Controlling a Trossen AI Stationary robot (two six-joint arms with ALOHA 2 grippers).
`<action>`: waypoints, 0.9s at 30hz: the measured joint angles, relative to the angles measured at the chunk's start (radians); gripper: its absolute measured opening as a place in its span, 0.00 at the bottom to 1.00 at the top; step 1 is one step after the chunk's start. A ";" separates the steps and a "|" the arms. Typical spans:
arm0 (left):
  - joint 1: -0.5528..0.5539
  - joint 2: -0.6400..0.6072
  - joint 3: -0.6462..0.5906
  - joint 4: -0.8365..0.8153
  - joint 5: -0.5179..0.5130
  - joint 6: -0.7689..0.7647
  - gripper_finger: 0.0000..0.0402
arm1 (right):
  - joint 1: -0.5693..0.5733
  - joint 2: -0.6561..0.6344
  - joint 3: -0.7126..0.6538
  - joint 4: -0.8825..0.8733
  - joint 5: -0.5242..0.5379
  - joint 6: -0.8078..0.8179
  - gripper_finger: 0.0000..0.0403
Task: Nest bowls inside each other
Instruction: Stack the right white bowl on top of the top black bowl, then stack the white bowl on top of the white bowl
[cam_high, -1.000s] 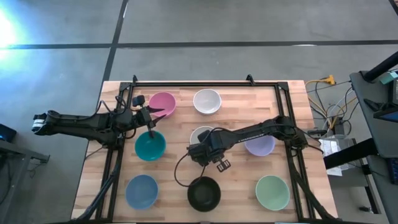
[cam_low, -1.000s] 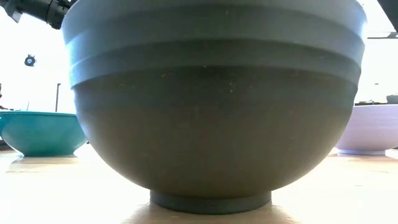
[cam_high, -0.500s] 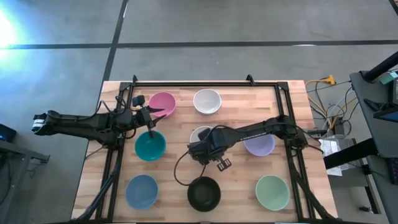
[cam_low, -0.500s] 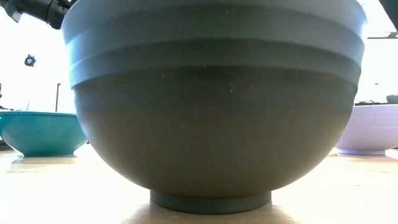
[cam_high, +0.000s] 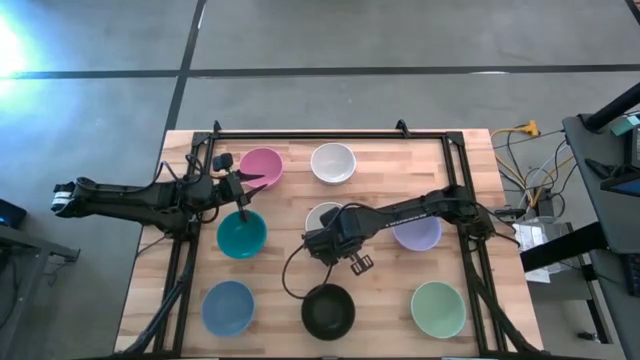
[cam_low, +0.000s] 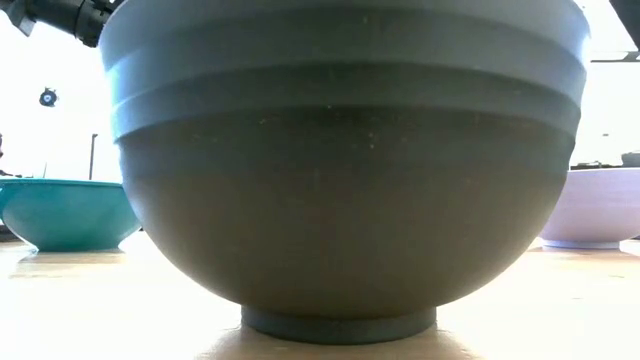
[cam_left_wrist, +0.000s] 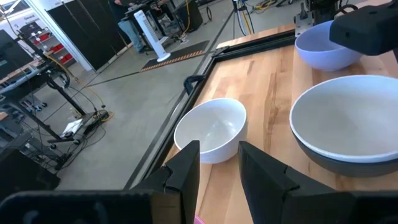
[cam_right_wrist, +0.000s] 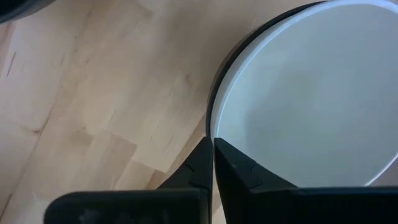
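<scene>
Workshop with a grey concrete floor

The wooden table (cam_high: 380, 290) stands on a floor (cam_high: 330, 35) crossed by dark lines, a bright glare (cam_high: 12, 45) at one edge; cables (cam_high: 530, 180) and dark equipment racks (cam_left_wrist: 81, 31) stand nearby.

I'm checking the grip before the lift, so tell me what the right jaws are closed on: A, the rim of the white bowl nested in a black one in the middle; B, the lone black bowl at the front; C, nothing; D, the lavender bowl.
C: the right wrist view shows the right gripper pinched shut on nothing, by the rim of the white bowl sitting inside a black bowl.
</scene>
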 joint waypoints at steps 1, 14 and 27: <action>0.000 0.000 0.000 0.000 0.000 0.000 0.24 | 0.000 0.000 0.000 0.000 0.000 0.000 0.02; 0.000 0.000 0.000 0.000 0.000 0.000 0.24 | -0.114 -0.086 -0.011 0.002 0.129 0.021 0.02; -0.001 0.000 -0.009 -0.024 0.001 0.002 0.24 | -0.492 -0.524 -0.506 0.610 -0.163 0.101 0.02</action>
